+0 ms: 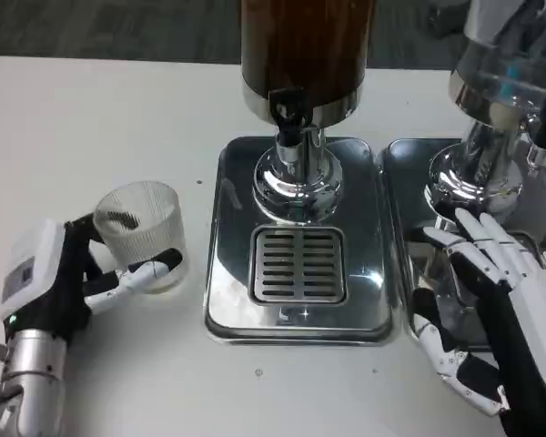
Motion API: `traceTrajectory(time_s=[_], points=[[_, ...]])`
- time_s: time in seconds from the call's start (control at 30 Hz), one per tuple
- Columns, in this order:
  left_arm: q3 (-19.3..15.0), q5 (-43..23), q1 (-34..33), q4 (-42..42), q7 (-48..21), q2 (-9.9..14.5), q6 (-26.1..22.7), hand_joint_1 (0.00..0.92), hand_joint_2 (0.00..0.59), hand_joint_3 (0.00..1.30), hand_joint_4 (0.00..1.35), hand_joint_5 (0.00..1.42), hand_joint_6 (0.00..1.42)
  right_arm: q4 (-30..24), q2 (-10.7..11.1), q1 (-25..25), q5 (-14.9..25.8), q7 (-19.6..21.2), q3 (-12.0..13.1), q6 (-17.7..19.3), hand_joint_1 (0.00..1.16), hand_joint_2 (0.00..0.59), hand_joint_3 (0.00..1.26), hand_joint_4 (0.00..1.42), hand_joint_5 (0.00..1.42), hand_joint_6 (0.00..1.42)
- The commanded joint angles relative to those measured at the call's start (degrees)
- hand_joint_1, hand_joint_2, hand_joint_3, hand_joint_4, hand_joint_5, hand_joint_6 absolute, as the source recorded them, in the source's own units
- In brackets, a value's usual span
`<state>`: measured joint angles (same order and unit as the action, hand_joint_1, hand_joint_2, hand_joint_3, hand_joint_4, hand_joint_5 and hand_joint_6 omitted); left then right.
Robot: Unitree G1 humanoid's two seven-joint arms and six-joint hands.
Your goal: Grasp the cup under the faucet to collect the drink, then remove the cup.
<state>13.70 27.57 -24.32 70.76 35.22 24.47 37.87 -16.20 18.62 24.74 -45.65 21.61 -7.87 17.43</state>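
We see an evenly bright scene lit from above, the white table (100,118) nearly washed out, with only faint, soft shadows close around the chrome base (296,241). On that base, hard white glare sits on the polished pedestal above the drip grille (298,264), and softer streaks run along its left and front edges. Right of the base, the second dispenser (505,82) looks smeared and out of focus, while the grille stays sharp.
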Motion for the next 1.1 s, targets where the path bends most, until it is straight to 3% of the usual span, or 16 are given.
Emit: traceTrajectory(time_s=[0.03, 0.43, 1.1], points=[[-1.26, -0.34, 0.91, -2.12, 4.38, 0.61, 3.13, 0.412, 0.121, 0.58, 0.75, 1.11, 1.42, -0.12, 0.14, 0.22, 0.67, -0.29, 0.35, 0.73, 0.53, 0.551, 0.3, 0.11, 0.09, 0.14], [-0.46, 3.04, 1.95, -6.8, 7.83, 1.36, 7.79, 0.408, 0.123, 0.58, 0.74, 1.11, 1.42, 0.22, -0.04, -0.56, 1.44, -0.09, 0.3, 1.33, 0.52, 0.558, 0.29, 0.11, 0.09, 0.14], [5.38, 7.45, -0.43, -6.91, 3.33, -5.03, 5.07, 0.407, 0.125, 0.58, 0.75, 1.12, 1.42, -1.85, -1.4, 0.68, 1.93, 0.37, 0.76, 2.19, 0.5, 0.554, 0.29, 0.11, 0.09, 0.14]])
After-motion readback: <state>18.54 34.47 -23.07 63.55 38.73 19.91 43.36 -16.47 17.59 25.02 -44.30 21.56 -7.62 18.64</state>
